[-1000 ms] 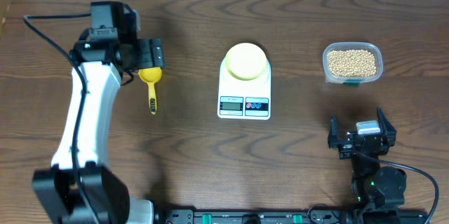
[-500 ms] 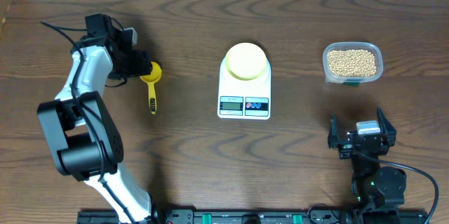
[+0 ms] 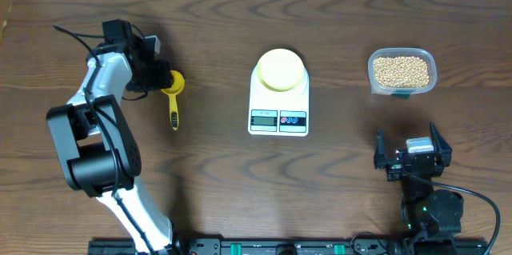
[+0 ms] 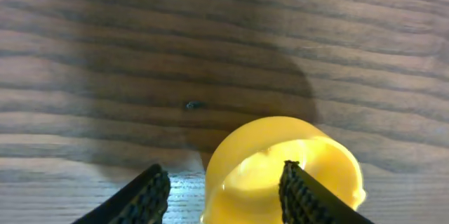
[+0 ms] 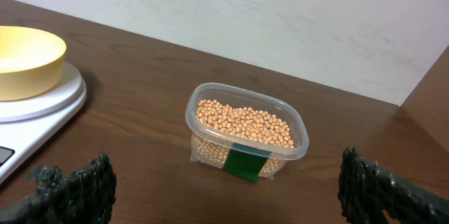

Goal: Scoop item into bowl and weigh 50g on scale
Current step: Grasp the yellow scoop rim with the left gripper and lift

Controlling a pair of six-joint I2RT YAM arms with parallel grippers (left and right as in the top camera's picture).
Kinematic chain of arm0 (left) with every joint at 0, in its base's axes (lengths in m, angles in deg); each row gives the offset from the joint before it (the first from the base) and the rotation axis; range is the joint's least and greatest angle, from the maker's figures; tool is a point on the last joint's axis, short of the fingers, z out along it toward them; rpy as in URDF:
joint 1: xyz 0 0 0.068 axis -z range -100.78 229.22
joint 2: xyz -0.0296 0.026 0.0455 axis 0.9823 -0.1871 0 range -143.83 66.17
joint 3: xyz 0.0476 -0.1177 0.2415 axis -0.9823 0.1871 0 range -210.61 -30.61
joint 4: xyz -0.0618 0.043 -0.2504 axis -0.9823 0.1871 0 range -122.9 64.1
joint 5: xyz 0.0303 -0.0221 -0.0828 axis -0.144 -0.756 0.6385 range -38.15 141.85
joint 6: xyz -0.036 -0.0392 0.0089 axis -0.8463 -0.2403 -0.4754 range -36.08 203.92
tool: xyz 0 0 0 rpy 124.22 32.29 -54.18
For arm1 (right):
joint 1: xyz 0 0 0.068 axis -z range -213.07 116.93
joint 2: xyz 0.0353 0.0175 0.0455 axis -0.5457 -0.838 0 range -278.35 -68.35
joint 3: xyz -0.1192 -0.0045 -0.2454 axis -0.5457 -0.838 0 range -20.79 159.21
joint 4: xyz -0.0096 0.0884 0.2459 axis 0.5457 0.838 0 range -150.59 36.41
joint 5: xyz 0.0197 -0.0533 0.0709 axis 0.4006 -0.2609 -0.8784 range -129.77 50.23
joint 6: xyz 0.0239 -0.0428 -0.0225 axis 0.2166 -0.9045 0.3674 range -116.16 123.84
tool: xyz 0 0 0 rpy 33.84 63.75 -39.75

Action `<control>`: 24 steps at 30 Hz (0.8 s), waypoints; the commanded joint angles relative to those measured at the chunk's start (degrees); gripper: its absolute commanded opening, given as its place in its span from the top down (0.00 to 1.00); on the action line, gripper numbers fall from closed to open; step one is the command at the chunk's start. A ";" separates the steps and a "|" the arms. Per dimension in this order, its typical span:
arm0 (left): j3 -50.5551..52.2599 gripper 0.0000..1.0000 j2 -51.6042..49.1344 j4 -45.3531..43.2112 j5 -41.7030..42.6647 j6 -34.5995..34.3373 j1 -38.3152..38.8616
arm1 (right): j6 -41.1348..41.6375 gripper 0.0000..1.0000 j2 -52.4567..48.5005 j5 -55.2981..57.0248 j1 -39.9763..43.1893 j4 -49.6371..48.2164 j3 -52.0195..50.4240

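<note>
A: Where are the beans [image 5: 243, 123]?
B: All in the clear tub [image 5: 207, 150], right of the scale [image 3: 278, 119]. The bowl [image 3: 280, 69] sits on the scale (its display is too small to read).
A: And the claws?
B: The left gripper [image 4: 223, 169] has its jaws parted at the yellow scoop [image 3: 173, 101], one finger outside the cup, nothing clamped. The right gripper [image 5: 224, 164] gapes wide, holding nothing.

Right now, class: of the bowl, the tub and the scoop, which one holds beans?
The clear plastic tub right of the scale holds the beans; the cream bowl on the scale and the yellow scoop are both empty.
</note>
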 commanded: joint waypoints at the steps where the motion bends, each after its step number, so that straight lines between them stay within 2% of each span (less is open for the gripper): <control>1: -0.68 0.55 -2.16 0.04 0.07 -0.35 0.09 | 0.74 0.01 0.33 -0.35 -0.13 0.02 -0.26; 5: -0.63 0.63 -2.47 0.15 0.07 -0.76 0.09 | 0.74 0.01 0.33 -0.35 -0.13 0.02 -0.26; 10: -0.63 0.80 -2.47 -0.33 0.04 -0.98 0.55 | 0.74 0.01 0.33 -0.35 -0.13 0.02 -0.26; 13: -0.48 0.81 -2.47 -0.90 -0.61 -0.96 1.46 | 0.74 0.01 0.33 -0.35 -0.13 0.02 -0.26; 16: -0.31 0.92 -2.49 -2.27 -0.59 -0.96 2.25 | 0.74 0.01 0.33 -0.35 -0.13 0.02 -0.26; 22: -0.33 0.93 -1.88 -4.87 -0.55 -5.73 2.60 | 0.74 0.01 0.33 -0.35 -0.13 0.02 -0.26; 24: -0.35 0.92 0.11 -4.98 -0.26 -11.37 2.62 | 0.74 0.01 0.35 -0.35 -0.13 0.02 -0.26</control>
